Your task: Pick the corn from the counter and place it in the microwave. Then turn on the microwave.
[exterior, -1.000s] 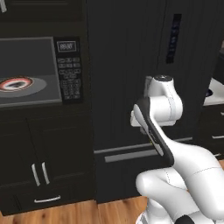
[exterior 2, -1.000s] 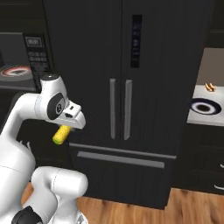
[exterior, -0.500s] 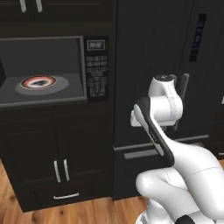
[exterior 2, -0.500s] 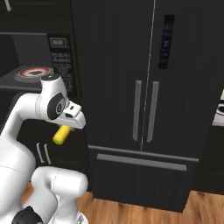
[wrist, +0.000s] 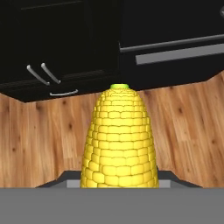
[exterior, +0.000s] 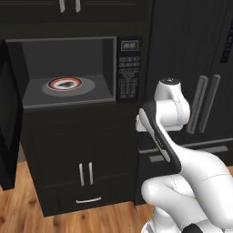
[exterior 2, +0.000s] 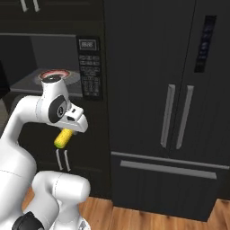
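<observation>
The gripper (exterior 2: 67, 130) is closed on the corn (exterior 2: 63, 138), which hangs down from it with the green tip at the far end. In the hand view the corn (wrist: 119, 140) rises straight up from between the fingers (themselves showing on either side of the cob's base), over a wood floor (wrist: 48, 140) and the black cabinet fronts.

Up and to the gripper's left, at a higher level, stands the microwave (exterior: 68, 73) with its door (exterior: 9, 113) swung wide open to the left. Its red-ringed plate (exterior: 65, 84) lies bare inside the cavity, and the keypad (exterior: 129, 73) sits on the side nearest the gripper. In the right base view the plate (exterior 2: 56, 73) shows just above the arm's wrist.

Below the microwave is a black cabinet (exterior: 86, 168) with two thin silver handles. To the gripper's right is a tall black fridge (exterior 2: 175, 112) with two vertical handles and a drawer beneath.
</observation>
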You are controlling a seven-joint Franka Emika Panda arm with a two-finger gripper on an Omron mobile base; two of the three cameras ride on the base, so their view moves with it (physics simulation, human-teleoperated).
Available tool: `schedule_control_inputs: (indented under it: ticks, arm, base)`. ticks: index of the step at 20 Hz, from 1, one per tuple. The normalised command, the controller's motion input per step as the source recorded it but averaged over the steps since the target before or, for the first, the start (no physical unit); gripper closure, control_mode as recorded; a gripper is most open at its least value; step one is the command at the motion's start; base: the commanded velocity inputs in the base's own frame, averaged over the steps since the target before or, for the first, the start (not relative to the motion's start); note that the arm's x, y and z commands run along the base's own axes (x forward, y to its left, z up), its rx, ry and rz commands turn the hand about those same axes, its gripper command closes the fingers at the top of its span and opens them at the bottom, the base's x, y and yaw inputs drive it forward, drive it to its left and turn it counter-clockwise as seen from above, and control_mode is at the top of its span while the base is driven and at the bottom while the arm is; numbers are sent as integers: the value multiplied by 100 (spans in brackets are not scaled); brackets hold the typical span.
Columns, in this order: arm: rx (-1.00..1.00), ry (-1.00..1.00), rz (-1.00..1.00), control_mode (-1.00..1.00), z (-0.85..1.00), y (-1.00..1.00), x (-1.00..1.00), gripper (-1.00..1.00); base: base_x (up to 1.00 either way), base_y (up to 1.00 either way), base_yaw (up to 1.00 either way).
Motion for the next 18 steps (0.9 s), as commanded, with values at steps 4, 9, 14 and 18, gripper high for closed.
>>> schedule_control_inputs:
  ticks: [4,9,14,18]
  arm:
    - [0,0,0,100,0,0,0,100]
    - [0,0,0,100,0,0,0,100]
    - [0,0,0,100,0,0,0,100]
    - [0,0,0,100,0,0,0,100]
  base:
    - [-8,54,0]
    - [-9,52,1]
    - [-4,49,3]
    - [0,41,11]
